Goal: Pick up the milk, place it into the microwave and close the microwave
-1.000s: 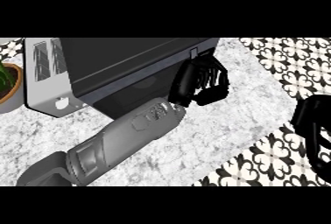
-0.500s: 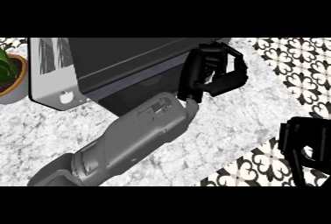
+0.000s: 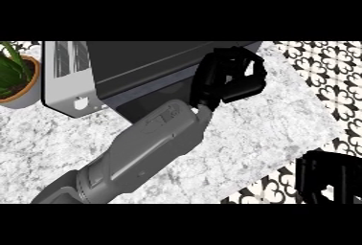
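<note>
My left hand [image 3: 228, 81], fingers curled and holding nothing, meets the microwave [image 3: 141, 72] door; no milk visible; closing probably remains.

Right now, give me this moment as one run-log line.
left hand: fingers curled, at dark microwave door right edge | right hand: low at view's lower right, fingers unclear | milk: not visible | potted plant: far left

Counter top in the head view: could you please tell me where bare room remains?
Bare marble counter lies right of the left hand, up to the patterned floor. Another patch lies below the potted plant. It is crowded by the microwave.
</note>
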You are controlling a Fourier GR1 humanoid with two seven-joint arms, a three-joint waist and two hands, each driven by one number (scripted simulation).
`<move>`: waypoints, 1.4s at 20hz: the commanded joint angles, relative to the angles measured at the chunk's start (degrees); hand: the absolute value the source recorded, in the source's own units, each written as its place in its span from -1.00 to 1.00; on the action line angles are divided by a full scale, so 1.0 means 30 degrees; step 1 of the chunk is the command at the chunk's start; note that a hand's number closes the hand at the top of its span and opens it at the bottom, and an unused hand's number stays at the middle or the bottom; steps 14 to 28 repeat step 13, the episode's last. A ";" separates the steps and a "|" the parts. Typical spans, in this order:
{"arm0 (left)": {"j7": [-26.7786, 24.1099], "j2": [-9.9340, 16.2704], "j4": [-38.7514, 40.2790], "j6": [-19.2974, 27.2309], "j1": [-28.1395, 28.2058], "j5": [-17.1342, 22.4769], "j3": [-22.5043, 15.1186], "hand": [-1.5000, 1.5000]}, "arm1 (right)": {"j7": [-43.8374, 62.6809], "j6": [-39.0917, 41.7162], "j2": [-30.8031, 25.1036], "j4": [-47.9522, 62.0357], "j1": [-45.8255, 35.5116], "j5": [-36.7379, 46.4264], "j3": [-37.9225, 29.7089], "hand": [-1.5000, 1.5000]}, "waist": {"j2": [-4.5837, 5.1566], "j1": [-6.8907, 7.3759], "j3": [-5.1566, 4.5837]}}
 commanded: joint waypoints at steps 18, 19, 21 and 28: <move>-0.1404 0.0431 0.4068 -0.4060 0.2558 0.2604 0.0671 1.00 | -0.0101 -0.1637 0.1154 -0.3423 0.3073 0.1283 0.1301 1.00 | 0.0099 0.1363 -0.0141; -0.1404 0.0431 0.4068 -0.4060 0.2558 0.2604 0.0671 1.00 | -0.0101 -0.1637 0.1154 -0.3423 0.3073 0.1283 0.1301 1.00 | 0.0099 0.1363 -0.0141; -0.1404 0.0431 0.4068 -0.4060 0.2558 0.2604 0.0671 1.00 | -0.0101 -0.1637 0.1154 -0.3423 0.3073 0.1283 0.1301 1.00 | 0.0099 0.1363 -0.0141; -0.1404 0.0431 0.4068 -0.4060 0.2558 0.2604 0.0671 1.00 | -0.0101 -0.1637 0.1154 -0.3423 0.3073 0.1283 0.1301 1.00 | 0.0099 0.1363 -0.0141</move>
